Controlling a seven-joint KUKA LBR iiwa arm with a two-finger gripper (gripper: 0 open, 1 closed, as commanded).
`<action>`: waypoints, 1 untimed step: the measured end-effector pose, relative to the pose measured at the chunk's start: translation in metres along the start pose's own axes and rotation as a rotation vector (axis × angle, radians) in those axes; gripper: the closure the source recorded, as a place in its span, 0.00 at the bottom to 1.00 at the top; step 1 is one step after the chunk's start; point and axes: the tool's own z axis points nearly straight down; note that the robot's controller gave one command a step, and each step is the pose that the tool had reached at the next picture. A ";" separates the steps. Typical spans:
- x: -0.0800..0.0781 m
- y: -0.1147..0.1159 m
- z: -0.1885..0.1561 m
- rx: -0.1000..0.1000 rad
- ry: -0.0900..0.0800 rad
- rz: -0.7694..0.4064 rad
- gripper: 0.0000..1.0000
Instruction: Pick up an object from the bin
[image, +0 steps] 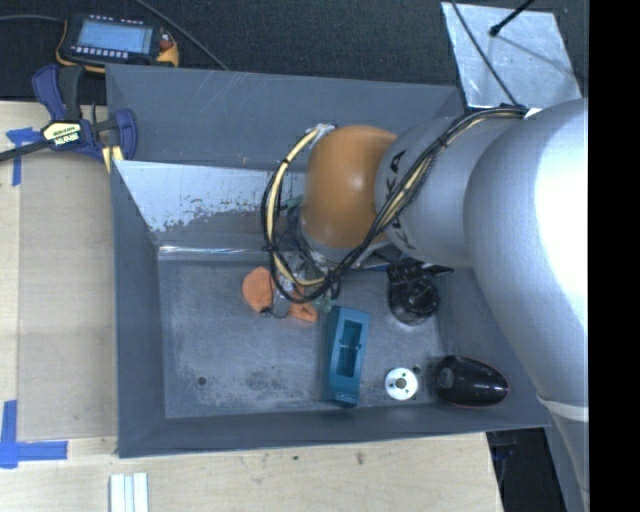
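Note:
My gripper (291, 288) is low in the middle of the bin, mostly hidden under the arm's wrist. It is right on an orange lumpy thing (258, 289). One part of that thing sticks out to the gripper's left and a smaller orange bit (304, 314) shows at its lower right. Whether the gripper holds it is hidden. A blue rectangular block with a slot (345, 355) lies just to the lower right of the gripper, apart from it.
A black round knob-like thing (413, 293) sits right of the gripper, partly under the arm. A small white disc (401, 383) and a black oval thing (468, 382) lie near the bin's front right. The arm covers the bin's right side.

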 end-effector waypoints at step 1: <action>0.000 0.000 0.000 0.000 0.000 0.001 1.00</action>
